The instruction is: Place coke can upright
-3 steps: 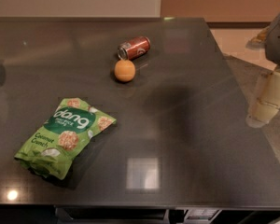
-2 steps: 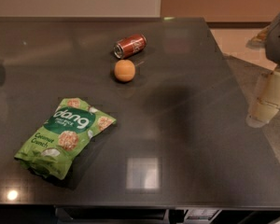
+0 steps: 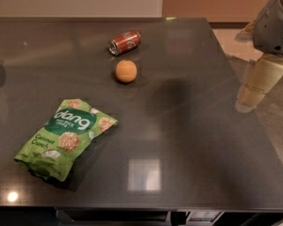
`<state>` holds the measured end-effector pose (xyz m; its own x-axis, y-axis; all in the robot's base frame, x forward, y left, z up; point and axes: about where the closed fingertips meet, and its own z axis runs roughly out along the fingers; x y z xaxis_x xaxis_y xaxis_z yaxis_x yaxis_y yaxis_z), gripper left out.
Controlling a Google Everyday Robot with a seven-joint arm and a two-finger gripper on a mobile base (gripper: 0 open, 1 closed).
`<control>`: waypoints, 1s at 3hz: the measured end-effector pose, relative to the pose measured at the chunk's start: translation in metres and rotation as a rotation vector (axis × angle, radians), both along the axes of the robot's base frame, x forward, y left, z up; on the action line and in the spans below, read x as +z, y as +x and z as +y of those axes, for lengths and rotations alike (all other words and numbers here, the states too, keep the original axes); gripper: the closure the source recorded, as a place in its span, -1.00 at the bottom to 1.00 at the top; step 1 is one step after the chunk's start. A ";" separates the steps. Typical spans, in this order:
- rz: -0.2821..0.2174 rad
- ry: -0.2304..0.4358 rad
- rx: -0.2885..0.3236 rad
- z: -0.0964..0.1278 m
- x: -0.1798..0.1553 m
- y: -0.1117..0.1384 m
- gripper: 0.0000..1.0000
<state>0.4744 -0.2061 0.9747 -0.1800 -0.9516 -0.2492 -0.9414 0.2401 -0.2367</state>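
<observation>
The coke can (image 3: pixel 125 42) is red with silver ends and lies on its side near the far middle of the dark table (image 3: pixel 188 126), its silver end facing left and towards me. My gripper (image 3: pixel 249 98) hangs at the right edge of the view, above the table's right edge. It is far to the right of the can and holds nothing I can see.
An orange ball (image 3: pixel 126 71) sits just in front of the can. A green Dang snack bag (image 3: pixel 66 138) lies flat at the front left. The table's right edge (image 3: pixel 247 102) drops to the floor beside the gripper.
The can has shifted a little to the left and away, while the ball and bag stayed put. The gripper has moved a little to the left and away.
</observation>
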 end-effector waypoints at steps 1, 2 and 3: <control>-0.004 0.017 0.027 0.009 -0.003 0.025 -1.00; -0.010 0.025 0.063 0.023 -0.007 0.052 -1.00; -0.015 0.038 0.090 0.037 -0.010 0.075 -1.00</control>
